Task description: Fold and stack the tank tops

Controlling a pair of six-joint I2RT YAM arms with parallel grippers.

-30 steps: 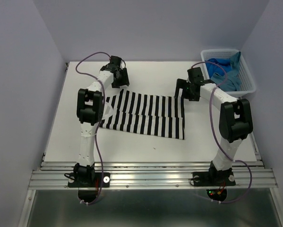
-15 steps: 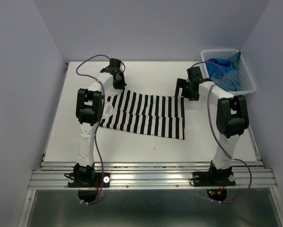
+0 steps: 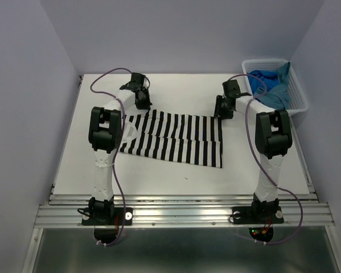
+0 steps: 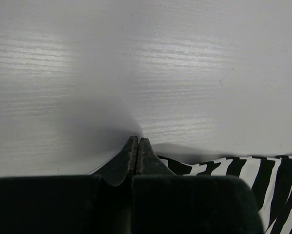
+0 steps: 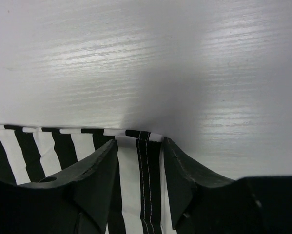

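Your left end effector [image 4: 137, 142] has pinched together beside the striped tank top [image 3: 176, 139]; your right end effector [image 5: 140, 142], narrowed but apart, straddles its hem.

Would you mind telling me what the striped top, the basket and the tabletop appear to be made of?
Striped top: soft knit fabric, matte, stitched hem. Basket: white plastic, probably, with lattice walls. Tabletop: white laminate or painted wood, likely; faint grain, slight sheen.
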